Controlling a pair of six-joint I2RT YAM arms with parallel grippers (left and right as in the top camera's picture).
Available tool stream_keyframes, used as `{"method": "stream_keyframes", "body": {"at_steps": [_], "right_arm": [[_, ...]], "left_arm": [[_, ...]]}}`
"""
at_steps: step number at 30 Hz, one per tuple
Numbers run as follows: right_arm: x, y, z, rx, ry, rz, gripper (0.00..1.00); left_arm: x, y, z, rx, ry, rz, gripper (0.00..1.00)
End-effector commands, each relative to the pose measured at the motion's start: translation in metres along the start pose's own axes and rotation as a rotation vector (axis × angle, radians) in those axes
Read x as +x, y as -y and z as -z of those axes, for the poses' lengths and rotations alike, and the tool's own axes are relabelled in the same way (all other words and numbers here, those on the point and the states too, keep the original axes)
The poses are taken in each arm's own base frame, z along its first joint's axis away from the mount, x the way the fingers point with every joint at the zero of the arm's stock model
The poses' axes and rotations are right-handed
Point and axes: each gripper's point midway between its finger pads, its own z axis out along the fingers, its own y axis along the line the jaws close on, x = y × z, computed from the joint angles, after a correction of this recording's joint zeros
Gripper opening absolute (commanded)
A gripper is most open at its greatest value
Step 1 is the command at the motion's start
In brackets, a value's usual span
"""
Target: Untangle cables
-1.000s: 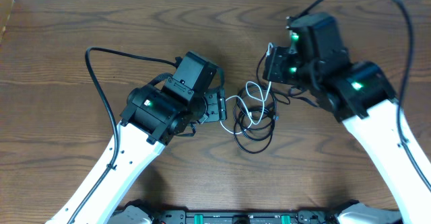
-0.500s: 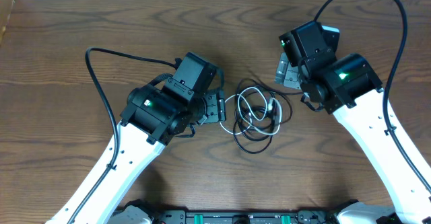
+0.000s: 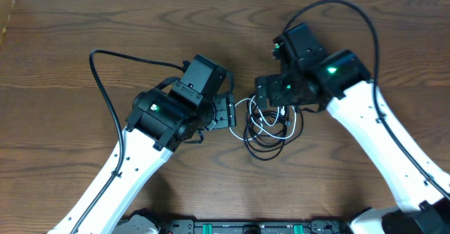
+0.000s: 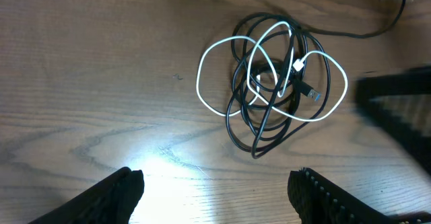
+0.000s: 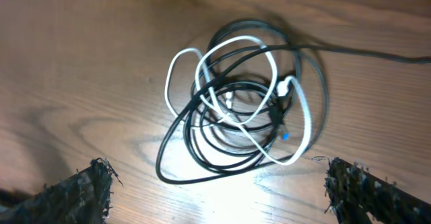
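Now my right pincer (image 5: pixel 219 180), spread, has swung back over the tangled cables (image 5: pixel 236 109) mid-frame, nothing pinched yet.

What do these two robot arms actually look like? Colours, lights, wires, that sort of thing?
The left arm and right arm each have a smooth white link, boxy black housings near the wrist and small green lights. A thick black lead loops off each. The fingers are dark with a rough, ridged surface.
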Motion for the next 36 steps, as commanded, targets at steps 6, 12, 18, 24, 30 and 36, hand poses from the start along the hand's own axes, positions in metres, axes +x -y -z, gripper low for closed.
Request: {"method": "stream_keyframes", "body": {"at_steps": [6,12,18,24,30,36], "right_arm": [[0.018,-0.002,-0.060,0.062,-0.154,0.067,0.78],[0.024,0.009,-0.092,0.118,-0.232,0.111,0.71],[0.032,0.012,-0.113,0.123,-0.296,0.186,0.64],[0.039,0.016,-0.132,0.141,-0.345,0.190,0.57],[0.030,0.013,-0.146,0.126,-0.314,0.207,0.45],[0.018,0.008,-0.150,0.107,-0.260,0.211,0.26]], "left_arm": [[-0.002,-0.002,-0.003,-0.018,0.001,-0.001,0.75],[-0.002,-0.003,-0.003,-0.018,0.001,-0.001,0.75],[-0.004,-0.004,-0.003,-0.025,0.010,-0.001,0.75],[-0.004,-0.004,-0.003,-0.025,0.010,-0.001,0.75],[-0.004,-0.003,-0.003,-0.023,0.013,-0.001,0.75],[-0.004,-0.003,-0.003,-0.023,0.013,-0.001,0.75]]}}
